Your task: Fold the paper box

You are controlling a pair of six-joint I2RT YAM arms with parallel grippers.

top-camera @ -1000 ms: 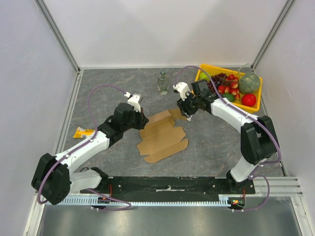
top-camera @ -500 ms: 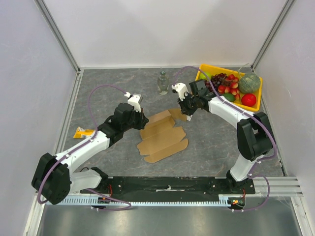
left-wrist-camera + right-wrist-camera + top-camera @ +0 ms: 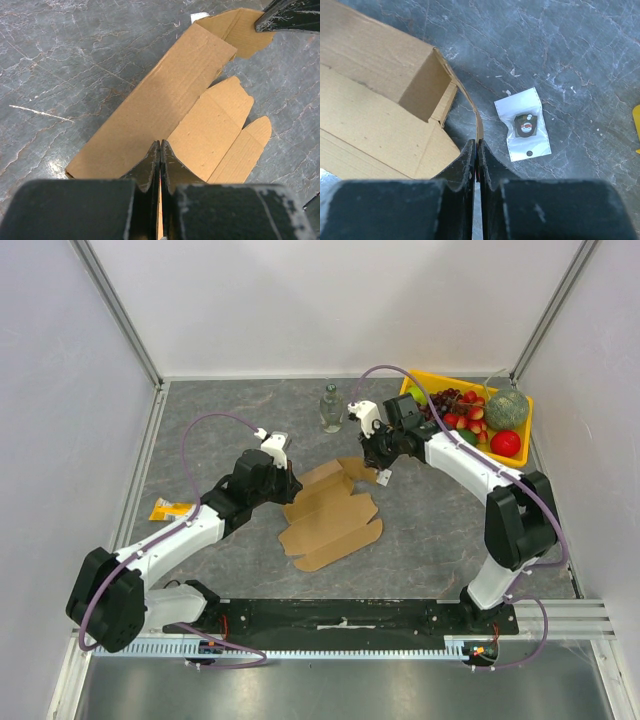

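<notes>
The paper box point(image 3: 335, 525) is a brown cardboard sheet lying mostly flat mid-table, with its far long panel point(image 3: 150, 110) tilted up. My left gripper point(image 3: 290, 483) is at the sheet's left end, and the left wrist view shows it point(image 3: 160, 145) shut on a cardboard edge. My right gripper point(image 3: 376, 468) is at the far right end. The right wrist view shows it point(image 3: 477, 145) shut on the thin edge of a raised end flap, beside a folded corner of the box point(image 3: 427, 90).
A white plastic packet point(image 3: 525, 127) lies on the table just right of the held flap. A clear bottle point(image 3: 330, 408) stands behind the box. At the back right is a yellow fruit tray point(image 3: 440, 377). A yellow packet point(image 3: 172, 508) lies at the left.
My right gripper has closed on the end flap and pulled it slightly up and back, so the far panel now stands higher. The left gripper has stayed shut in place.
</notes>
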